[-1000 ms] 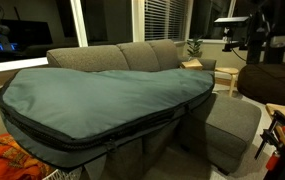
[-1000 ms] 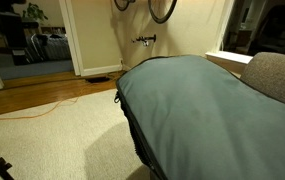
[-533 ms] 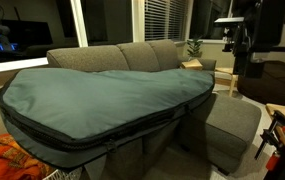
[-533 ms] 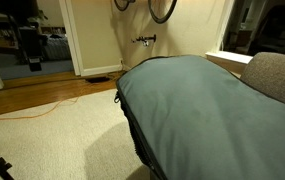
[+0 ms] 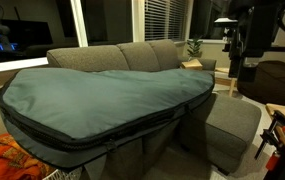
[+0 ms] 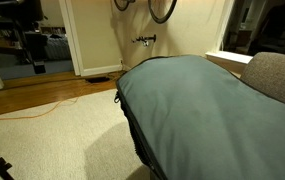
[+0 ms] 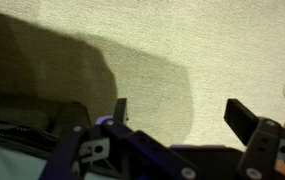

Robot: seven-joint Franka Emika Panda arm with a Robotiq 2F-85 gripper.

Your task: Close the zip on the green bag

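- End effector (image 7: 182,112) hangs released, jaws wide apart with nothing between them, over pale carpet (image 7: 212,40) just beside the green bag (image 7: 7,165).
- Step in hand, by my judgement: the approach. The zip (image 5: 132,133) looks untouched.
- Next move calls for locating the slider, which I cannot make out, then descending onto that dark seam.
- In both exterior views the bag lies flat across the grey sofa (image 5: 132,55), teal fabric smooth, black-trimmed edge overhanging the front.
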